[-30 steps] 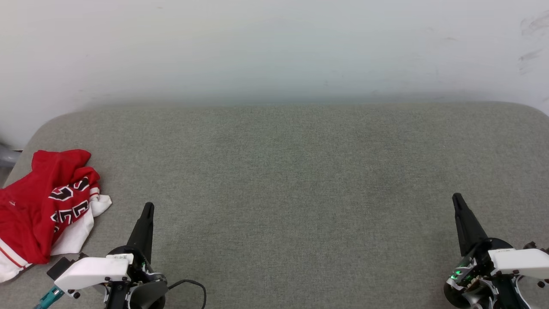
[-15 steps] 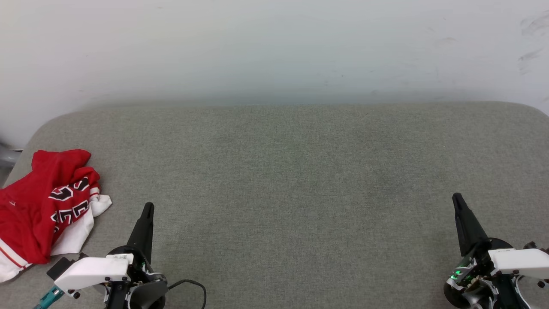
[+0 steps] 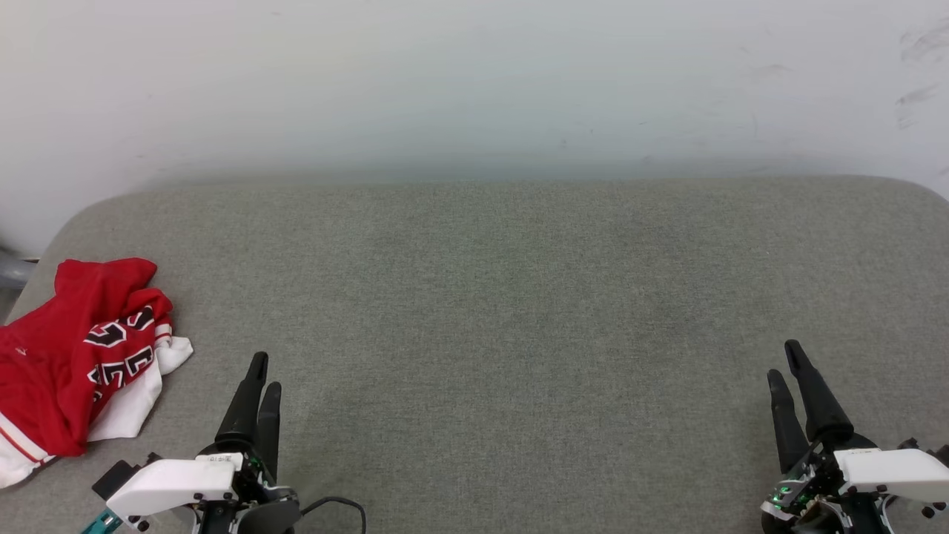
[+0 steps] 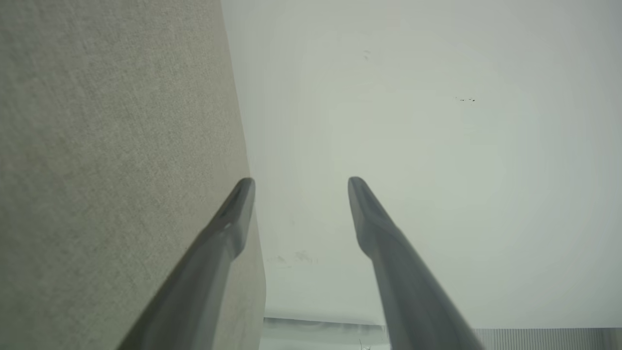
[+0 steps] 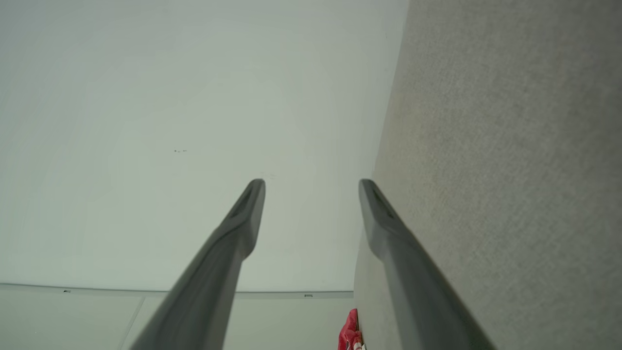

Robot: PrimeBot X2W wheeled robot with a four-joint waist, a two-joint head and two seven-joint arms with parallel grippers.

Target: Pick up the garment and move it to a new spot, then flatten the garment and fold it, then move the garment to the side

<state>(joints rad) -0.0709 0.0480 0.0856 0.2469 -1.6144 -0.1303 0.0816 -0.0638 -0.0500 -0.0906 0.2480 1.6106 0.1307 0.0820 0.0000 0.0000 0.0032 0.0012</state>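
Note:
The garment [image 3: 70, 348] lies crumpled at the left edge of the grey padded table [image 3: 489, 297], red with white sleeve cloth and black lettering showing; a red sliver of the garment [image 5: 351, 333] also shows in the right wrist view. My left gripper [image 3: 264, 372] hovers near the front edge, to the right of the garment and apart from it, open with nothing between its fingers. At the front right my right gripper [image 3: 784, 360] is open too and holds nothing. In the wrist views the left gripper [image 4: 301, 181] and right gripper [image 5: 312, 182] point at the wall.
A pale wall [image 3: 474, 81] rises behind the table. A grey pipe [image 3: 11, 271] shows past the table's left edge. The table's far corners are rounded. A dark cable [image 3: 334, 504] loops beside my left wrist.
Both grippers have opened: each showed as a single dark point before and now shows two separate fingers. The garment has not moved.

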